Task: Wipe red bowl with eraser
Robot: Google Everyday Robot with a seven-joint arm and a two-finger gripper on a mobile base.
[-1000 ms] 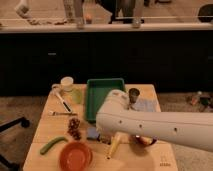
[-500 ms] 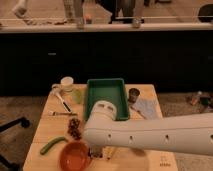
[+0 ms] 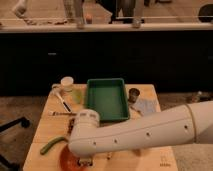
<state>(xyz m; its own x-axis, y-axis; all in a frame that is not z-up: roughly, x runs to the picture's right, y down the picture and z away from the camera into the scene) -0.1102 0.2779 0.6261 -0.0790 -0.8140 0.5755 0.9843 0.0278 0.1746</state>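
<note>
one arm spans the lower frame; its gripper (image 3: 86, 162) sits at bottom left, jaws closed, directly over the red bowl (image 3: 66, 159). eraser not discernible; likely pinched beneath. bowl lies immediately below and left.

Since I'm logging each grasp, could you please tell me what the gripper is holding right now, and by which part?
It cannot be told. The gripper hangs over the red bowl at the table's near edge, and the arm hides anything it might hold; no eraser is visible.
</note>
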